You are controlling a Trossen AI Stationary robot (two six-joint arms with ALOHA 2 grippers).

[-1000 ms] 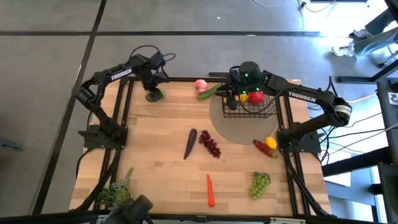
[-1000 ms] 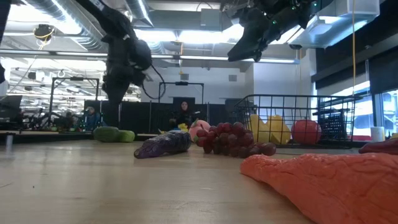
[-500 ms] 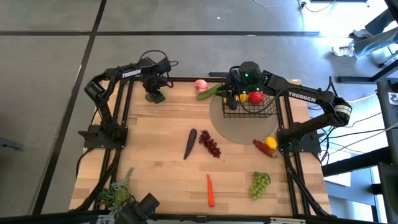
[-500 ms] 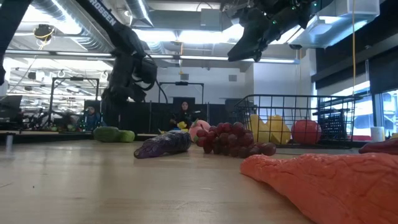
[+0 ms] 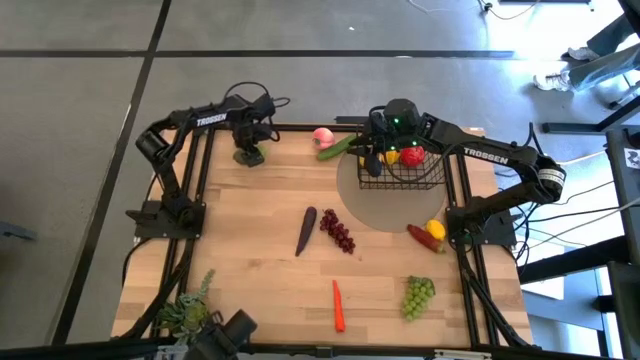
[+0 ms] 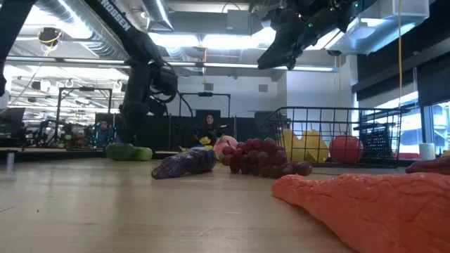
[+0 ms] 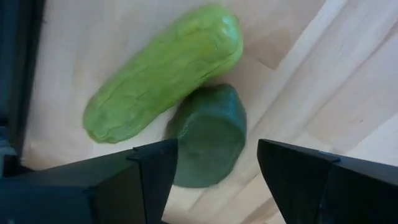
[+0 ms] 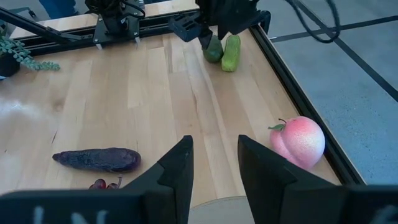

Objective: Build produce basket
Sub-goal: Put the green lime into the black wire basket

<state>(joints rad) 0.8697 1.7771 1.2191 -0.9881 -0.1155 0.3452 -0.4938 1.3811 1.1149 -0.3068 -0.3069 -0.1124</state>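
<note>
1. My left gripper (image 5: 247, 152) hangs over the upper-left part of the table (image 5: 250, 260) in the high view. Its jaws are spread and hold nothing.

2. In my left wrist view, two green pieces lie touching on the wood: a pale cucumber (image 7: 163, 71) and a darker avocado (image 7: 208, 134). My fingers (image 7: 149, 171) stand either side of the avocado with a gap seen only on the right, so I judge it is my next pick.

3. My right gripper (image 5: 378, 155) sits at the basket's upper-left corner, right of centre near the top of the high view. Whether its jaws grip the wire rim I cannot tell. In its wrist view they stand a little apart with nothing seen between them.

4. The basket (image 5: 402, 180) rests on a round grey mat. Inside are a red pepper (image 5: 413, 155) and a yellow one (image 5: 392, 156).

5. Just left of the basket lie a peach (image 5: 322, 136) and a second cucumber (image 5: 335, 148).

6. Mid-frame lie the eggplant (image 5: 305, 231) and dark grapes (image 5: 338, 231), close together.

7. Lower down are a carrot (image 5: 339, 306) and green grapes (image 5: 418, 295). A lemon (image 5: 435, 229) sits by the right edge, below the basket.

8. Most produce lies outside the basket, so I judge the job early.
</note>
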